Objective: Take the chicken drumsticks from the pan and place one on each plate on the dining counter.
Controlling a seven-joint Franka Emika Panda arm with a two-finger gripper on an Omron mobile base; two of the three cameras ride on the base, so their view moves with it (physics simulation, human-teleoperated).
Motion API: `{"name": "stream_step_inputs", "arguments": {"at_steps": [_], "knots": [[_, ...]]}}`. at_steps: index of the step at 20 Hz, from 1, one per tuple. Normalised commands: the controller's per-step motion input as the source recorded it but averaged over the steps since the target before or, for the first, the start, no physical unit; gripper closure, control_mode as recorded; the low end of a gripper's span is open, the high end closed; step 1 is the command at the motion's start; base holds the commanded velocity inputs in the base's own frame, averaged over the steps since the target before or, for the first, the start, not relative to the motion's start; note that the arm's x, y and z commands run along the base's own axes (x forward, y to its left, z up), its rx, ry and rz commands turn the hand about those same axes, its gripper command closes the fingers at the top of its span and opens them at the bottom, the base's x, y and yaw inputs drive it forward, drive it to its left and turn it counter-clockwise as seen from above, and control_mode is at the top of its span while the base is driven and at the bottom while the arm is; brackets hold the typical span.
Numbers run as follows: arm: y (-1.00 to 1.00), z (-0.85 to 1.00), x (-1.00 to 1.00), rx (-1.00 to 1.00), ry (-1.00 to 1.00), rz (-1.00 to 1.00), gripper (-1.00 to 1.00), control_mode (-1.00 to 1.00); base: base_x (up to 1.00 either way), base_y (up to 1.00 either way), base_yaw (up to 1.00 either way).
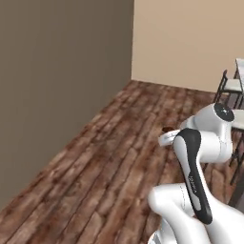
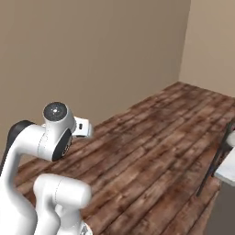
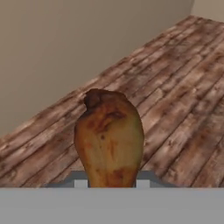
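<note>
In the hand view an orange-brown chicken drumstick (image 3: 109,140) stands upright and close to the camera, its lower end between the tips of my gripper (image 3: 111,183), which is shut on it. From the left base view, its dark brown tip (image 1: 167,129) shows just above the white hand (image 1: 169,138), held in the air over the wooden floor. The pan and the plates are out of view. At the lower right edge of the right base view, a pale slab over a grey panel (image 2: 227,172) looks like a corner of the dining counter.
Brown plank floor (image 1: 119,157) stretches ahead to plain beige walls (image 2: 92,55) that meet in a corner. Dark-framed chairs (image 1: 228,88) stand at the right, and one chair's dark legs (image 2: 215,160) rise beside the slab.
</note>
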Motion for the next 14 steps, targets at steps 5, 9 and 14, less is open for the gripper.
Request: {"name": "stream_step_inputs", "arguments": {"at_steps": [5, 9, 14], "knots": [[0.00, 0.00, 0.00, 0.00, 0.00, 0.00, 1.00, 1.00, 0.94, 0.38, -0.52], [0.00, 0.00, 0.00, 0.00, 0.00, 0.00, 1.00, 1.00, 0.93, 0.38, -0.53], [0.00, 0.00, 0.00, 0.00, 0.00, 0.00, 1.00, 1.00, 0.90, 0.38, -0.57]]}}
